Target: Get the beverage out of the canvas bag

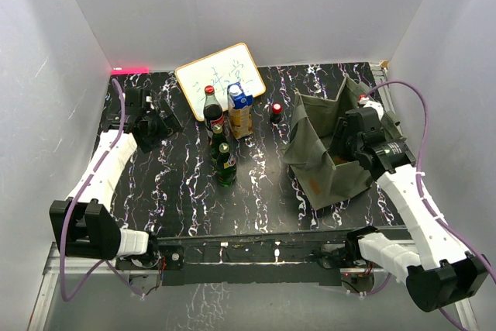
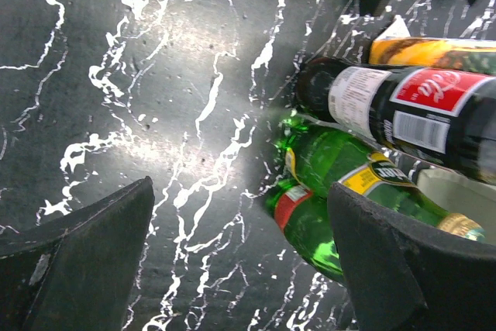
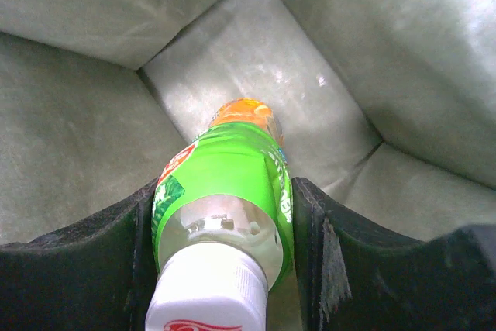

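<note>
The olive-green canvas bag (image 1: 322, 153) stands open at the right of the table, an orange patch on its near face. My right gripper (image 1: 345, 139) reaches down into it. In the right wrist view the gripper (image 3: 223, 222) is shut on a beverage bottle (image 3: 229, 184) with a green label, white cap and orange drink, both fingers pressed on its sides, over the bag's floor (image 3: 256, 75). My left gripper (image 1: 159, 118) is open and empty at the far left, well above the table (image 2: 155, 114); in its wrist view the gripper (image 2: 240, 253) stands left of the bottles.
Bottles stand at centre back: a cola bottle (image 1: 211, 110), two green bottles (image 1: 225, 162), a blue-capped juice bottle (image 1: 239, 108); they also show in the left wrist view (image 2: 372, 184). A yellow-framed whiteboard (image 1: 220, 71) lies behind them. A small dark red-topped item (image 1: 276, 112) stands left of the bag.
</note>
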